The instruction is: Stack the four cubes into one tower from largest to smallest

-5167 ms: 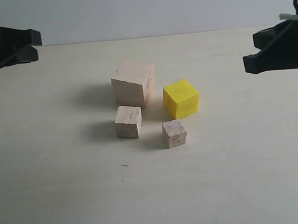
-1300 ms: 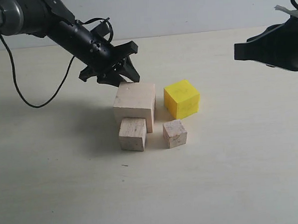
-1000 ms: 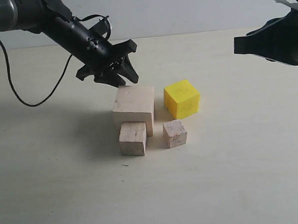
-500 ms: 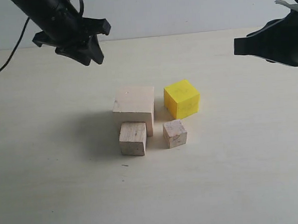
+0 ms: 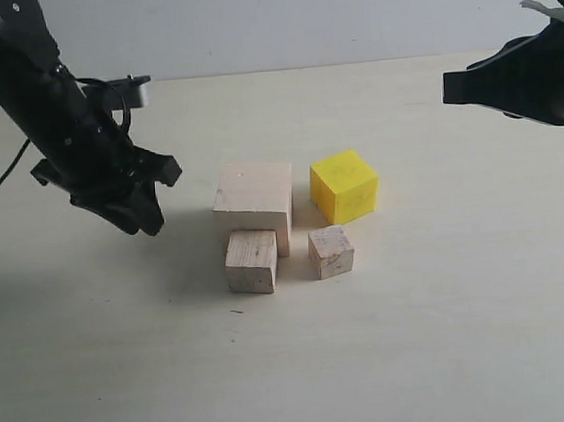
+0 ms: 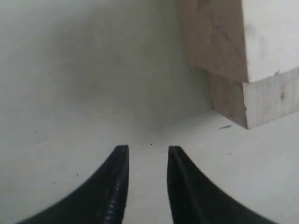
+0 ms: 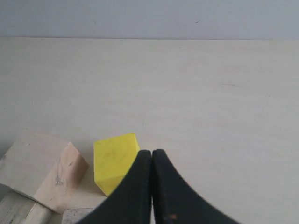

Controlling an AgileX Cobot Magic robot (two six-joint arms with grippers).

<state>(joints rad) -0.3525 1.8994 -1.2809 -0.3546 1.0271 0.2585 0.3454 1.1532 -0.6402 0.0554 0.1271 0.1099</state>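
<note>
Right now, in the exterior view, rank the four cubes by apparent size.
1. large pale cube
2. yellow cube
3. medium pale cube
4. small pale cube
The last two sit about equally near the camera, so their order looks reliable.

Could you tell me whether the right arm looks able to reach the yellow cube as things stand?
Probably yes: the yellow cube stands apart from the large cube with nothing over it; the right gripper is shut and must open first.
</note>
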